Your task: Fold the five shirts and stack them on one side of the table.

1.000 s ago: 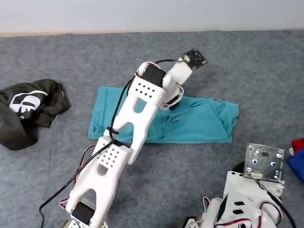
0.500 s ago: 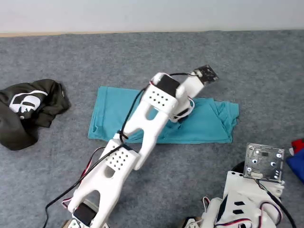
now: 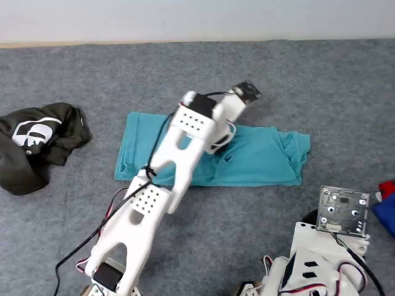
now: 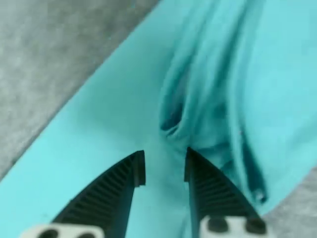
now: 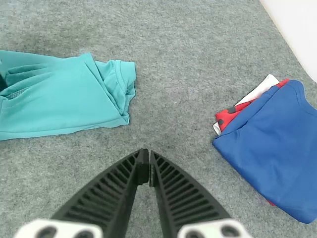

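Note:
A teal shirt point(image 3: 265, 163) lies folded into a long strip in the middle of the grey table. The left arm stretches over it, and its gripper point(image 3: 221, 143) hangs close above the strip's middle. In the left wrist view this gripper point(image 4: 164, 166) is open, its fingertips on either side of a raised crease in the teal shirt point(image 4: 109, 119), holding nothing. My right gripper point(image 5: 149, 159) is shut and empty above bare carpet near the table's front right, short of the teal shirt point(image 5: 59, 96).
A crumpled black shirt point(image 3: 37, 142) with a white print lies at the far left. A folded blue shirt point(image 5: 277, 148) rests on a red and white one point(image 5: 233, 115) at the right edge, the stack point(image 3: 386, 206) just showing in the high view.
The left arm swung right along the teal shirt, then came back left and is now lower. The shirt's upper edge looks unchanged. The right arm has not moved.

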Controlling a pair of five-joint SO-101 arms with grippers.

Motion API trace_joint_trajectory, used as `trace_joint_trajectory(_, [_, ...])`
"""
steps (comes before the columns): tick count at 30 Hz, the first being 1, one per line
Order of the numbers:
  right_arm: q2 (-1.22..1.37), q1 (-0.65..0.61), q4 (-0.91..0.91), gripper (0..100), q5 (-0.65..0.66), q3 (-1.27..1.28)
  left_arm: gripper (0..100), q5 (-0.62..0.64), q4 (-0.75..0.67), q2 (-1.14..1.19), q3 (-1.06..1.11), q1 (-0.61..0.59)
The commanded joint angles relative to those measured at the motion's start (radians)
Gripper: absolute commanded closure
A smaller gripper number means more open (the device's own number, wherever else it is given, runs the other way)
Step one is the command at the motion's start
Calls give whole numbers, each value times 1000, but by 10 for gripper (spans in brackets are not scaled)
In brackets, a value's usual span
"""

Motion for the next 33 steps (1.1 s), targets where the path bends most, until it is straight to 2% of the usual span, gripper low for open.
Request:
trace_joint_trajectory(1, [-1,8,-2,989,-12,-14,866,3,-8,-17,-27,-17])
trace_joint_trajectory(5, [-1,8,-2,989,-12,-14,866,6,-6,-17,-50,-8])
trace_joint_trajectory(13, [-1,8,2,989,-12,-17,865,8,25,-29,-255,-17])
trace_joint_trajectory(17, [-1,8,2,989,-12,-17,865,14,28,-98,-263,12])
trace_joint_trajectory(21, [-1,8,2,989,-12,-17,865,14,28,-201,-137,72])
trace_joint_trajectory(26, [-1,8,2,989,-12,-17,866,14,25,-310,183,158])
trace_joint_trajectory(29, [-1,8,2,989,-12,-17,867,12,21,-322,326,164])
trace_joint_trajectory(33, [-1,8,2,989,-12,-15,867,11,8,-301,372,115])
